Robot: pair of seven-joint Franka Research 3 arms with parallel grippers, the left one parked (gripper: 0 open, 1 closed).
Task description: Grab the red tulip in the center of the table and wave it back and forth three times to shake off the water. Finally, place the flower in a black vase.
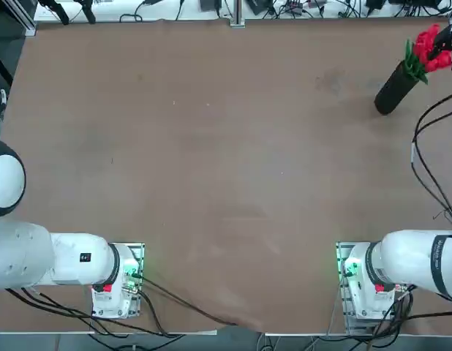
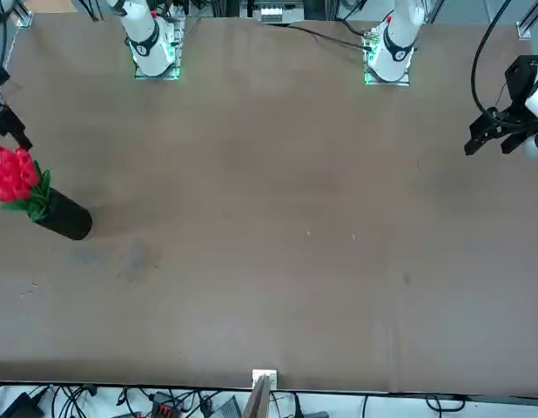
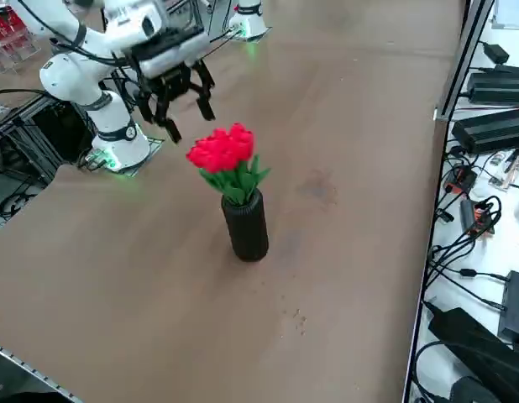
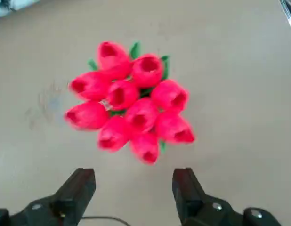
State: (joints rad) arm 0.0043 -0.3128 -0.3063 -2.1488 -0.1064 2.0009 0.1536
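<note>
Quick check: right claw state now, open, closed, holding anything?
Right claw: open and empty, above the red tulip, which stands in the black vase.

Bare table [image 1: 211, 161] beside black vase [image 1: 393, 89]

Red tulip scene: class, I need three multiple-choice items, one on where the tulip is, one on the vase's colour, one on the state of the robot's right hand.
1. Where is the red tulip?
A. lying at the table's centre
B. standing in the vase
C. held in the hand

2. What colour is the vase?
A. white
B. black
C. blue

3. How is the right hand?
A. open, empty, above the flowers
B. shut on the stem
C. resting on the table

Answers: 1 B, leaves and heads rise from its mouth; 2 B, a matte black cylinder; 3 A, fingers apart, nothing between them.
</note>
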